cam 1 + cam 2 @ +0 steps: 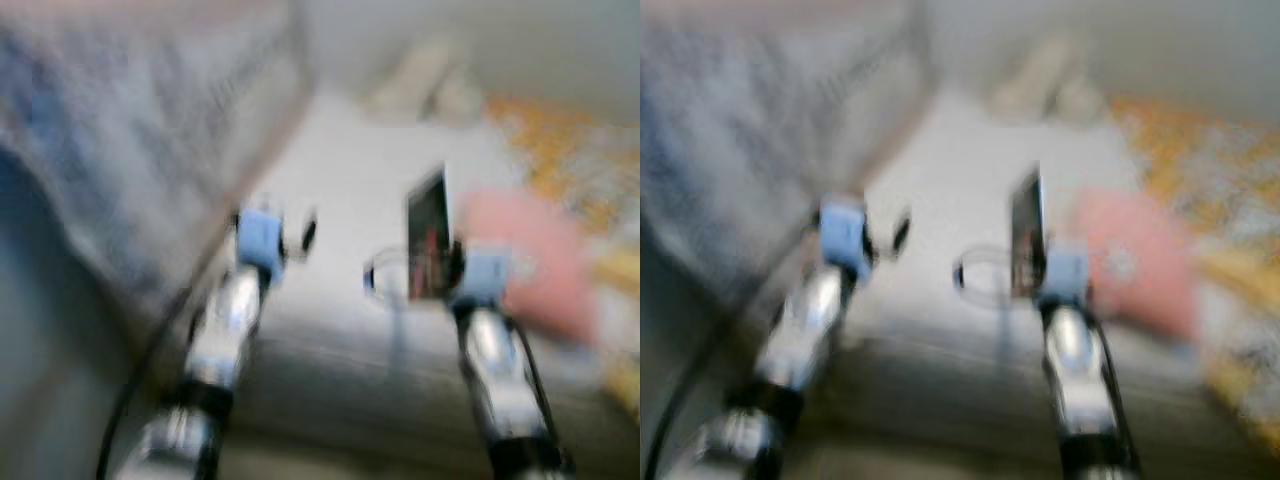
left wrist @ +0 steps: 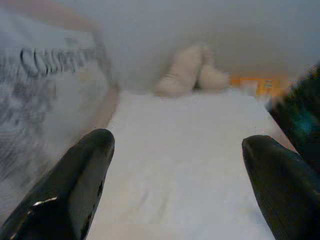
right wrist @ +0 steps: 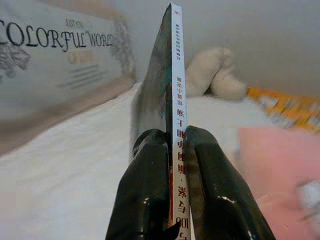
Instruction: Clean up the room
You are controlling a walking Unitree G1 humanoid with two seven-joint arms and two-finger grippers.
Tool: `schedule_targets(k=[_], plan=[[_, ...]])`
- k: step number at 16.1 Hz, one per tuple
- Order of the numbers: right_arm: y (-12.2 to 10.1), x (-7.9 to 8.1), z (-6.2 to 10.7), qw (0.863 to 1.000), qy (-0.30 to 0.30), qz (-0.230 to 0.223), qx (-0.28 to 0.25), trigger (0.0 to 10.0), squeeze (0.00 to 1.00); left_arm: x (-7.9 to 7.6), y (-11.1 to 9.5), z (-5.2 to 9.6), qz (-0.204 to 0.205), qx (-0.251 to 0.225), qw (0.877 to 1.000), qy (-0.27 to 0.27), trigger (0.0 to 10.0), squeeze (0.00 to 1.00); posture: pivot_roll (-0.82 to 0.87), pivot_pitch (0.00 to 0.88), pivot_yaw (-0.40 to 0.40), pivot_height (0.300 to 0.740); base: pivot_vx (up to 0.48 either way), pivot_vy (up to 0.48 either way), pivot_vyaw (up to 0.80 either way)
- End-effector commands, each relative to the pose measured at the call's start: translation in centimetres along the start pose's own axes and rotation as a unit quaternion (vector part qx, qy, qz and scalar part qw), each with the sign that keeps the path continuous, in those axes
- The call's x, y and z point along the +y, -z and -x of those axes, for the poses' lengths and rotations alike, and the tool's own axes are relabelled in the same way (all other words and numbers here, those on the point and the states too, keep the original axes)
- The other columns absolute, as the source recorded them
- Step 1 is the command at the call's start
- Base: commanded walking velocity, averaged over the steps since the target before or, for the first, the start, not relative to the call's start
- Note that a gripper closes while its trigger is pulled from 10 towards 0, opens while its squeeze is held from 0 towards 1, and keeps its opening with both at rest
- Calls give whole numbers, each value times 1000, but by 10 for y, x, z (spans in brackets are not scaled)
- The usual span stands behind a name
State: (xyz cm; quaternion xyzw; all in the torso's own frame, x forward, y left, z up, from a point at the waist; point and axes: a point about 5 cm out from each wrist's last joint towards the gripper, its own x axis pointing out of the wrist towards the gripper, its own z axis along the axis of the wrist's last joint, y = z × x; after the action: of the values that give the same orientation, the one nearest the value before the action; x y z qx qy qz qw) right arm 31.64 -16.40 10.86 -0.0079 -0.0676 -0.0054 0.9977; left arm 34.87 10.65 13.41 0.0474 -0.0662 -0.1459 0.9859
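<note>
My right gripper (image 3: 175, 145) is shut on a thin book (image 3: 172, 80), clamped by its spine, which carries red and black print. In the blurred left eye view the book (image 1: 430, 235) stands on edge above the white bed in front of my right arm. My left gripper (image 2: 177, 150) is open, with the white bed between its black fingers (image 2: 85, 165). In the left eye view the left gripper (image 1: 285, 235) is held out to the left of the book.
A cream stuffed toy (image 2: 192, 70) lies at the foot of the far wall. On the left stands a large printed panel (image 3: 55, 60) with lettering. On the right lie a pink item (image 1: 530, 260) and an orange patterned mat (image 1: 570, 150).
</note>
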Motion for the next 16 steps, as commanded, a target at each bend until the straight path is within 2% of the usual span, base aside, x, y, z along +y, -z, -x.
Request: schedule_targets(k=[1,8,10,12,13,14,15,16], plan=[[-10,3,-6,1000,-3,-6,-19,0,0,2,-9,-5,-14,-13,1000,3,10000,0,138,0,-25,740,465,0,0],[-8,1,-4,1000,-2,3,-14,0,0,1,-10,-2,-19,-20,1000,12,10000,0,140,0,-28,740,480,0,0],[-10,7,-11,1000,-16,-6,-13,0,0,1,-10,-2,-20,-19,1000,12,10000,0,138,0,-24,740,480,0,0],[-17,19,-27,997,-53,-55,-2,0,0,0,-11,-1,-9,-21,1000,9,10000,0,152,7,-22,740,240,0,0],[-21,22,-41,990,-59,-127,16,0,0,-1,-12,-1,-12,-20,1000,16,10000,0,171,28,-17,740,0,0,0],[-22,23,-46,986,-58,-154,23,0,0,-1,-13,0,-14,-20,1000,18,10000,0,176,33,-16,740,0,0,0],[-21,23,-54,975,-47,-211,43,0,0,1,-15,1,-17,-23,999,21,10000,0,196,55,-7,740,0,0,0],[-14,24,-60,957,-35,-278,74,0,0,4,-17,3,-22,-26,999,25,10000,0,222,73,-4,740,0,0,0]])
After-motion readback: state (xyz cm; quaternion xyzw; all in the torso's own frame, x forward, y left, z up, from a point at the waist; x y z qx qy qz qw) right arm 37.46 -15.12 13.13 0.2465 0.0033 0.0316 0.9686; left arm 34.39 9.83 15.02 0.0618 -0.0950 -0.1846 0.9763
